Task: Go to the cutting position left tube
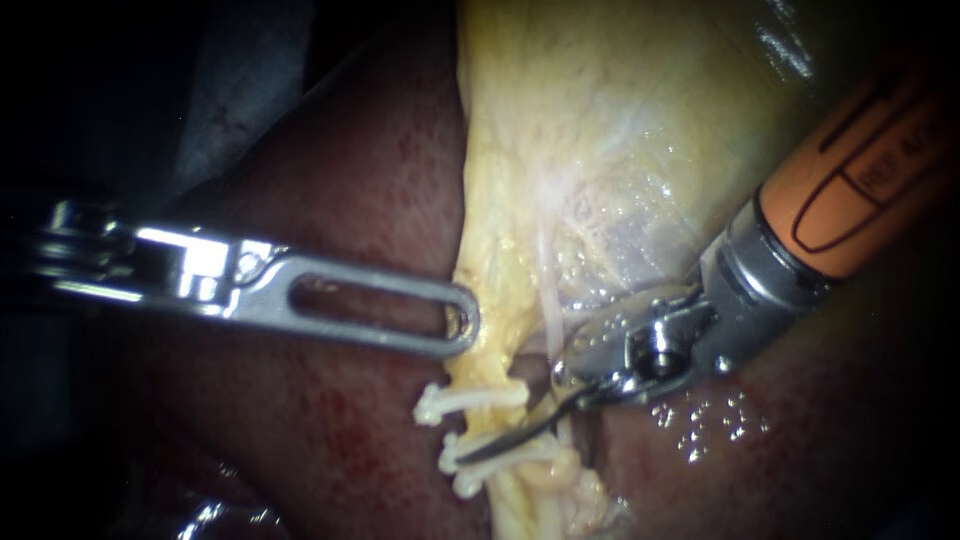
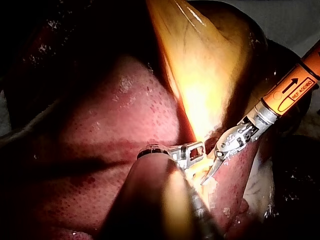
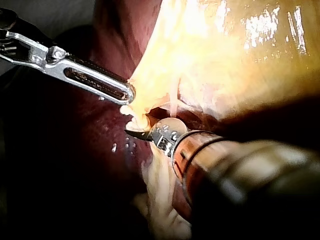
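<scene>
Left instrument (image 1: 462,327) has jaws clamped on yellow tissue (image 1: 485,290), and the soft, slippery left tube (image 1: 488,420) seems best cut between its clips (image 1: 470,398).

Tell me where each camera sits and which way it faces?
Endoscope view: close above the liver, facing the clips; left instrument enters from the left, right instrument from upper right.
Left wrist view: on the left arm, looking down its own shaft toward the gallbladder.
Right wrist view: on the right arm, looking along its orange shaft.
Shared: all three show both instruments meeting beside the gallbladder.
</scene>
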